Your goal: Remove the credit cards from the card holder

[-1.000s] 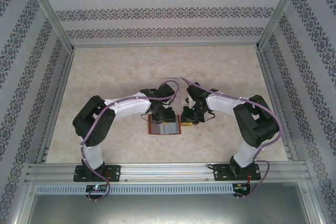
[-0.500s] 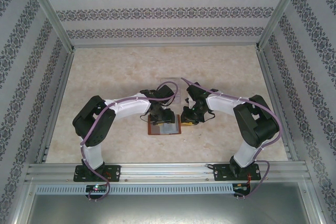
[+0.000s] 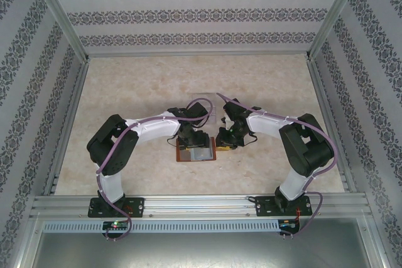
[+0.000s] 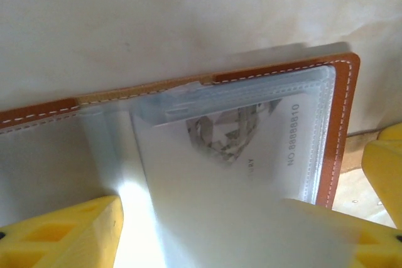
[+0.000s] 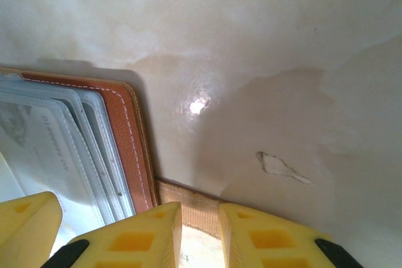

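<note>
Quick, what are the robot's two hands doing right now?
Left gripper: open, jaws apart around a pale card sticking out of the card holder.
Right gripper: closed, pinching the card holder's strap tab.

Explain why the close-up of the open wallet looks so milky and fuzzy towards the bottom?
Left wrist view: glare whitens the clear pockets of the card holder, and the card and the left gripper's yellow fingers blur nearest the lens. Right wrist view: one bright reflection on the table, soft shadow beside the card holder. Top external view: even light, sharp, everything small.
</note>
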